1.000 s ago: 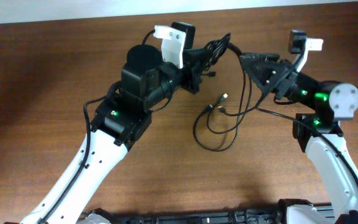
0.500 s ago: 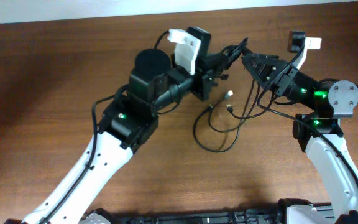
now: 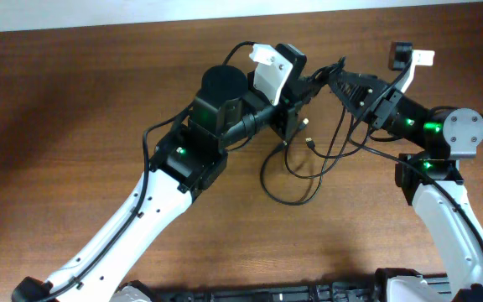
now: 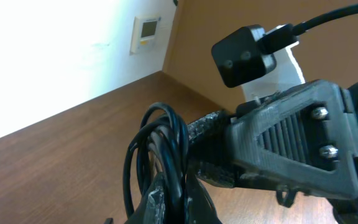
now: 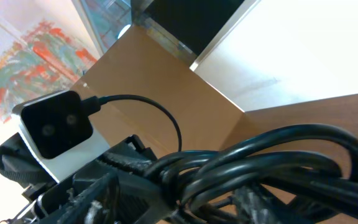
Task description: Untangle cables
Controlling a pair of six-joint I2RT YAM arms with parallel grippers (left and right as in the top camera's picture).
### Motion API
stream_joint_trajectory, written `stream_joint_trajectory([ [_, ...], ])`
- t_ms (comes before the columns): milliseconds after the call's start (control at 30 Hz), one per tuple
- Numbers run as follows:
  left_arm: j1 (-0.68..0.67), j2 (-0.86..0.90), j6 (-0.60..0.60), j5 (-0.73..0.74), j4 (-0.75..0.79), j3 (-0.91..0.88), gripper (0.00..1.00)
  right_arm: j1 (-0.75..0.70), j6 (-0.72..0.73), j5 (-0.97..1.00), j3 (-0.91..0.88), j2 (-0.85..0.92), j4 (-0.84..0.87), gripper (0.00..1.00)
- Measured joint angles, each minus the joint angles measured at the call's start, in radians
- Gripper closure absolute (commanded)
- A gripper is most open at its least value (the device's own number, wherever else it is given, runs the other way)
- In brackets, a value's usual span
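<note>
Black cables (image 5: 272, 155) are pinched tight in my left claw (image 3: 310, 82), their loose loops trailing onto the surface (image 3: 74, 126) below it. My right claw (image 3: 335, 77) sits just beside it, and I cannot tell whether it grips. I'd catch one strand only, then draw apart slowly.

In the right wrist view the cables (image 5: 278, 155) are so close that they look a bit blurry. The right and bottom edges cut them off. In the left wrist view the bottom edge cuts off the left gripper (image 4: 169, 202), and the cords run out there too. From above, its tips meet the right gripper (image 3: 334, 80) in a dark clump in the upper middle. Which cord each one pinches cannot be told. The little plug (image 3: 309, 143) below is too small to name.
</note>
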Motion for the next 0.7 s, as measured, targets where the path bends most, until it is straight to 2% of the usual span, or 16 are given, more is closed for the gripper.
stream_joint_trajectory([
  [267,0.000,0.000,0.000,0.032,0.001,0.000,1.00,0.000,-0.001,0.007,0.000,0.000,0.000,0.49],
  [367,-0.006,0.000,0.000,0.033,0.009,0.000,1.00,0.000,0.000,0.018,0.000,0.000,-0.002,0.67],
  [567,-0.016,0.000,0.000,0.029,0.016,0.000,1.00,-0.002,0.004,0.032,0.000,0.000,0.002,0.95],
  [700,-0.016,0.000,0.000,0.028,0.019,0.000,1.00,-0.001,0.007,0.032,0.000,0.000,0.000,0.96],
])
